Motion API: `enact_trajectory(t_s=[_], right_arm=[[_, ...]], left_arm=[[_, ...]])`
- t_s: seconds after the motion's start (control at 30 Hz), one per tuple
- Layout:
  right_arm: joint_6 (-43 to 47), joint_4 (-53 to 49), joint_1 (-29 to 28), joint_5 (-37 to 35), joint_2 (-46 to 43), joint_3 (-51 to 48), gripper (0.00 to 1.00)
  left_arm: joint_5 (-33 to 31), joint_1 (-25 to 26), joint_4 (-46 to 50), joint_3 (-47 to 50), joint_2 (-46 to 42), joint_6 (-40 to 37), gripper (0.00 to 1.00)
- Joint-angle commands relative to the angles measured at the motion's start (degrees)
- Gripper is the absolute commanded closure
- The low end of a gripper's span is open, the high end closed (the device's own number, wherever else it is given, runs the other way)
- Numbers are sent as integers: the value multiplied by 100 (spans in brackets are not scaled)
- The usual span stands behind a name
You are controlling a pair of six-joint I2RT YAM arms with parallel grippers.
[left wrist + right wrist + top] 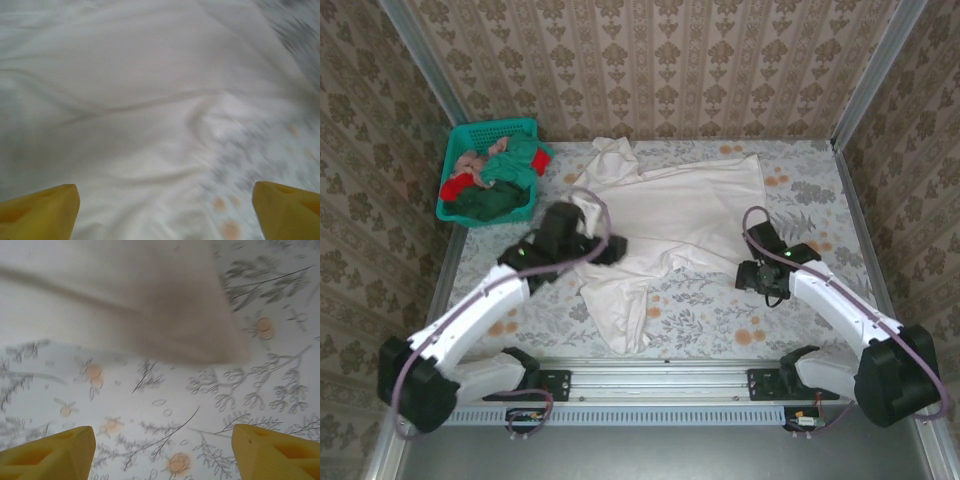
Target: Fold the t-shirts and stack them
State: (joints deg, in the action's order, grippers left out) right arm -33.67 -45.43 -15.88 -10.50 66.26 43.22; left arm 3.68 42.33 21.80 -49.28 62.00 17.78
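Note:
A large white t-shirt [680, 210] lies spread and rumpled across the middle of the table, one part trailing toward the near edge. My left gripper [615, 250] hovers over its left side, open; in the left wrist view the yellow fingertips [40, 212] stand wide apart above the white cloth [140, 100] with nothing between them. My right gripper [748, 275] is open just off the shirt's near right edge. Its yellow fingertips [50, 452] frame bare tablecloth, and the shirt's corner [150, 305] lies a little ahead. More t-shirts, dark green [490, 200], red [455, 187] and pink [475, 160], are heaped in the basket.
The teal lattice basket [490, 127] stands at the far left corner. A flower-printed cloth [720, 320] covers the table. Patterned walls close in the back and both sides. Both arm bases sit on the rail [660, 380] at the near edge.

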Motion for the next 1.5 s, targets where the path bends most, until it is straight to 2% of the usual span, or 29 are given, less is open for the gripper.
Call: enact_trajectory(t_s=[0.0, 0.1, 0.17, 0.23, 0.33, 0.47, 0.5, 0.53, 0.63, 0.7, 0.87, 0.9, 1.03, 1.13, 1.23, 1.3, 1.37, 1.47], right_arm=[[-46, 112, 429, 58, 43, -42, 28], [33, 328, 619, 52, 235, -42, 28], [78, 458, 736, 85, 458, 20, 29], [106, 531, 808, -12, 720, 112, 29], [147, 650, 912, 14, 993, 189, 29], [158, 832, 1064, 235, 1254, 183, 29], [174, 850, 1078, 289, 1273, 187, 29], [177, 879, 1079, 304, 1275, 174, 29], [178, 898, 1117, 321, 1308, 135, 29], [184, 942, 1165, 405, 1311, 100, 29], [108, 1051, 1162, 651, 1311, 99, 34], [96, 1073, 1157, 671, 1311, 94, 35], [113, 1139, 1157, 645, 1625, 110, 40], [140, 1154, 1157, 627, 1817, 203, 50], [194, 1128, 1155, 675, 1869, 277, 71], [256, 837, 1162, 415, 1761, 458, 89], [388, 583, 1245, 273, 1512, 665, 100], [510, 172, 1397, -26, 1080, 1007, 100]], left_arm=[[-950, 1210, 684, 324, -86, 779, 15], [-1226, 2246, 897, 620, 198, 1443, 19], [-1162, 2608, 699, 867, 423, 1712, 20], [-1054, 2750, 444, 1089, 681, 1791, 20], [-917, 2771, 482, 1091, 1059, 1714, 30], [-513, 2807, 178, 1227, 1166, 1588, 29], [-420, 2807, 168, 1261, 1210, 1564, 32], [-396, 2807, 213, 1275, 1224, 1560, 38], [-272, 2812, 343, 1369, 1060, 1486, 68], [-436, 2807, 666, 1373, 720, 1487, 82], [-702, 2588, 1352, 1354, -258, 1375, 94], [-690, 2525, 1395, 1391, -415, 1352, 100], [-766, 2362, 1736, 1456, -857, 1346, 100], [-907, 2294, 2006, 1419, -1211, 1351, 100], [-994, 2112, 2136, 1407, -1647, 1324, 100], [-856, 1899, 2115, 1415, -1743, 1272, 100], [-838, 1799, 2097, 1415, -1721, 1249, 100], [-852, 1735, 2102, 1412, -1627, 1253, 100]])
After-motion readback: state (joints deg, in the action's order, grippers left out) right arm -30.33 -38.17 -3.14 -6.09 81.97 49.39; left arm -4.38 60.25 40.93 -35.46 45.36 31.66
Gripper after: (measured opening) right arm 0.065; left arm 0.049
